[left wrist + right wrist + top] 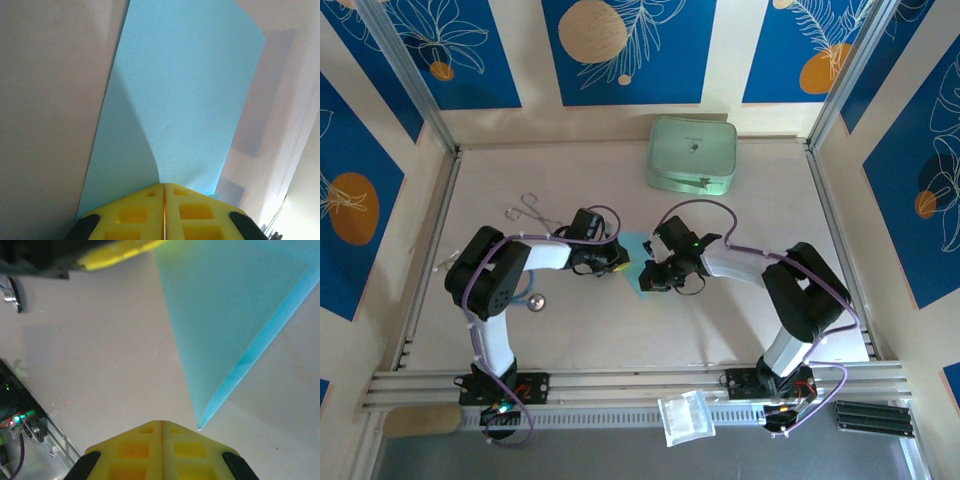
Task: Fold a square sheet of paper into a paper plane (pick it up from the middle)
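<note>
Left wrist view: the left gripper [164, 186] is closed, with the square sheet of paper [185, 100] touching its tips and spreading ahead. The right gripper [161, 423], closed and empty, has a folded corner just ahead. Only early folds seem done; most remain.

Paper [638, 249] mostly hidden by left pincer [623, 264], right pincer [649, 275], folds unclear

The sheet of paper [636, 248] lies on the table [720, 330] near its middle, between the two grippers. The left gripper [621, 266] is at its left side and the right gripper [648, 280] at its near right corner. The case [692, 155] sits behind them by the far edge, right of centre. The forceps [532, 210] lie to the left, behind the left arm [495, 280]. A plastic bag [685, 416] rests at the near edge, in front of the sheet.
</note>
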`<move>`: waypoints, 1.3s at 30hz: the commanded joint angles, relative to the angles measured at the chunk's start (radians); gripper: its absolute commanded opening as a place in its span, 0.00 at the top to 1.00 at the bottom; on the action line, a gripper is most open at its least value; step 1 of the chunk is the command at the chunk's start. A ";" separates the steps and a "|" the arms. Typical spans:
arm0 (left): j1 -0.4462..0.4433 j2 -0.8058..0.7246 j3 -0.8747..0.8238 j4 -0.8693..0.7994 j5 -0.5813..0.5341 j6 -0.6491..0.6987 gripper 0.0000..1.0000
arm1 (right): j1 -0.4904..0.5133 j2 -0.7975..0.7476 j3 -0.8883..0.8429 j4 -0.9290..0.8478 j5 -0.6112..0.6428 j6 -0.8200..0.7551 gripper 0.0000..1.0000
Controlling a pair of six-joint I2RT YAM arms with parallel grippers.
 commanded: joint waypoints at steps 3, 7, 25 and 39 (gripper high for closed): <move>0.011 0.018 -0.011 -0.036 -0.043 -0.028 0.91 | 0.023 0.083 0.080 -0.021 0.065 0.060 0.94; 0.011 0.012 -0.013 -0.021 -0.033 -0.041 0.90 | 0.040 0.143 0.119 -0.025 0.100 0.074 0.95; 0.008 -0.148 -0.093 0.030 -0.021 0.066 0.80 | -0.025 0.214 0.079 -0.089 0.024 -0.025 0.95; -0.047 -0.090 -0.107 0.110 0.040 0.111 0.86 | -0.037 0.248 0.083 -0.079 -0.026 -0.032 0.96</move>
